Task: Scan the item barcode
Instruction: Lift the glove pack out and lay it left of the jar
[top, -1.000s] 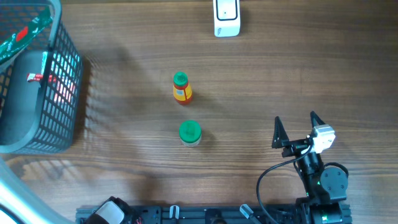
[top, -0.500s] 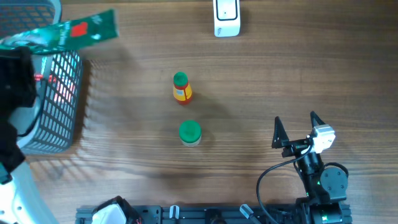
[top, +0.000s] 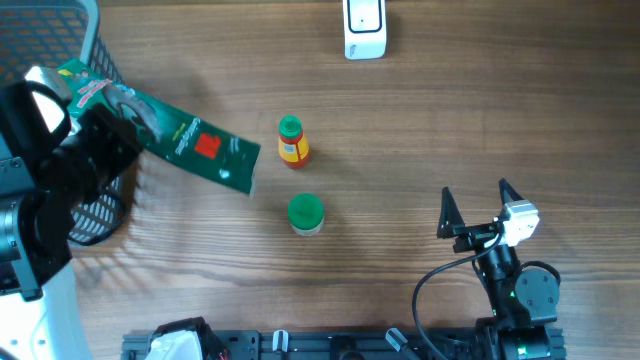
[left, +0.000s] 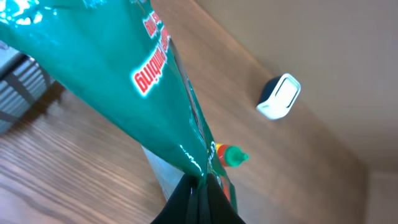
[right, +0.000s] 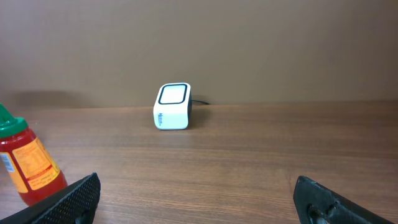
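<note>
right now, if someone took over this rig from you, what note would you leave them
Left claw: shut on the green packet, which it holds above the table between the basket and the sauce bottle.
Right claw: open, empty, at the near right of the table.
Scanner: far edge, centre, nothing in front of it.
Also standing mid-table: the sauce bottle and a green-lidded jar.
Done: packet is picked up.
Left: carry the packet to the scanner and present its barcode. No barcode shows in these views, so it may need turning.
</note>
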